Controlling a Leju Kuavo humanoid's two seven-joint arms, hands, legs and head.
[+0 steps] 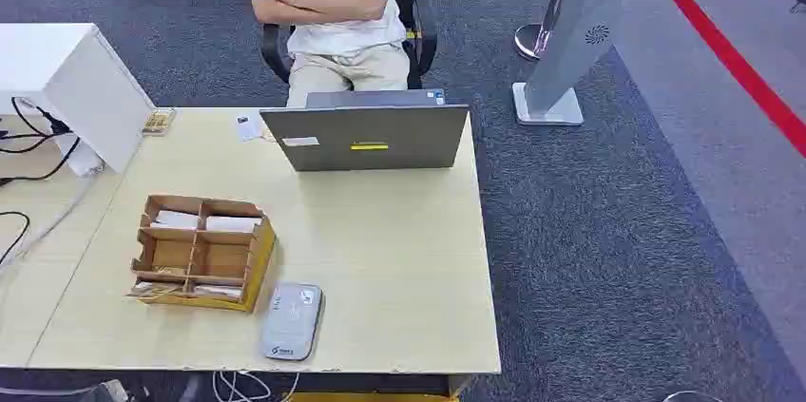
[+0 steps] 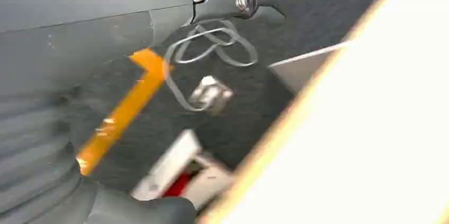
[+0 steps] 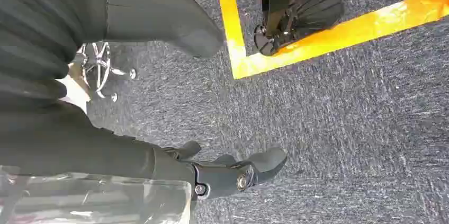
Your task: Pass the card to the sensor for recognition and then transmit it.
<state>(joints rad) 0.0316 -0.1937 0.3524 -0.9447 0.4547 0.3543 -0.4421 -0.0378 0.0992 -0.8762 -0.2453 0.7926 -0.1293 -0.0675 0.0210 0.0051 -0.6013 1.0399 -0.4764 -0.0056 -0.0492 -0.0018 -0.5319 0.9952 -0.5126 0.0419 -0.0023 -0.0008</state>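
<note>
On the wooden table point(image 1: 399, 259) stands a brown cardboard organizer point(image 1: 201, 252); white cards point(image 1: 233, 224) lie in its far compartments. A grey flat sensor point(image 1: 292, 320) lies next to it, by the table's front edge. My left hand point(image 2: 79, 75) hangs beside the table edge point(image 2: 296, 113), thumb and fingers apart, holding nothing. Over dark carpet hangs my right hand point(image 3: 79, 75), its thumb point(image 3: 185, 30) spread away from the dark fingers point(image 3: 238, 173) and nothing in it.
A grey laptop point(image 1: 369, 136) stands open at the table's far side, with a seated person point(image 1: 333, 12) behind it. A white cabinet point(image 1: 67, 79) and cables point(image 1: 28, 136) are at the left. A grey kiosk stand point(image 1: 570, 31) is on the carpet at the right. Yellow floor tape point(image 3: 238, 49) lies below.
</note>
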